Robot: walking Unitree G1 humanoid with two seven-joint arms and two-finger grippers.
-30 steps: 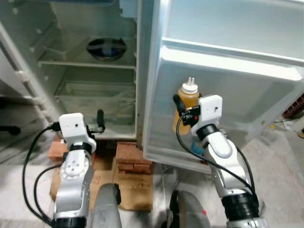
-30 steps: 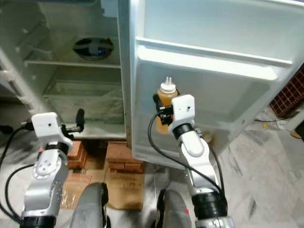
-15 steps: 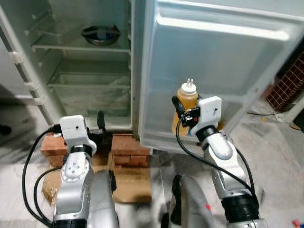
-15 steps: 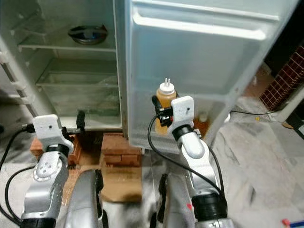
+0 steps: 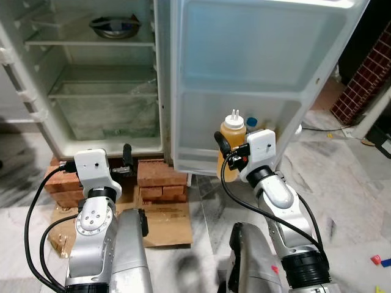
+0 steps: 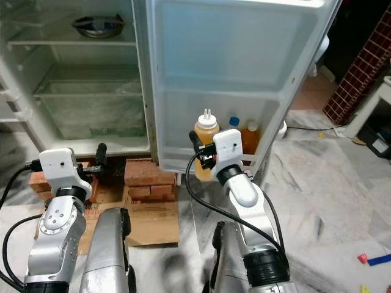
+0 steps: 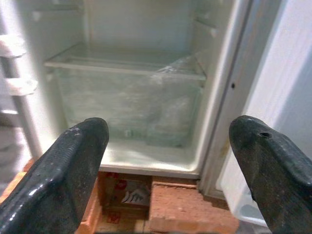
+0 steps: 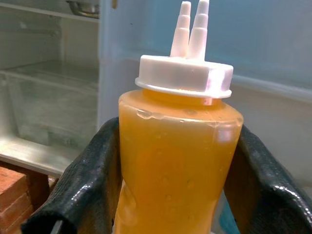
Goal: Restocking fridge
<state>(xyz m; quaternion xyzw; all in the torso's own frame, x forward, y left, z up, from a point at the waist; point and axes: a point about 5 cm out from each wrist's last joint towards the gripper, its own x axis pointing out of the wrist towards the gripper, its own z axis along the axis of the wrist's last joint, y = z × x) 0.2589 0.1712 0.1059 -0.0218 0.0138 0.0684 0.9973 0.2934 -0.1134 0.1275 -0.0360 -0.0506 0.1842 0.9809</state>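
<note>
My right gripper (image 5: pixel 227 146) is shut on a squeeze bottle (image 5: pixel 231 141) of orange sauce with a white twin-nozzle cap. It holds the bottle upright in front of the lower part of the open fridge door (image 5: pixel 244 67). In the right wrist view both black fingers (image 8: pixel 90 178) press the bottle's (image 8: pixel 178 161) sides. Behind it, the door's bottom shelf holds a blue-capped bottle (image 6: pixel 234 123) and an orange bottle (image 6: pixel 249 135). My left gripper (image 5: pixel 126 162) is open and empty, low before the fridge's base, its fingers (image 7: pixel 73 161) wide apart facing the crisper drawer (image 7: pixel 126 105).
The fridge interior (image 5: pixel 98 79) stands open on the left, with a metal bowl (image 5: pixel 113 26) on an upper shelf. The fridge rests on red bricks (image 5: pixel 160 178), with cardboard (image 5: pixel 166 217) on the marble floor. A brick-patterned wall (image 5: pixel 354 85) lies to the right.
The whole view has pulled back and down from the fridge, so more floor and the door's bottom shelf show. The right gripper still holds the sauce bottle; the left stays open.
</note>
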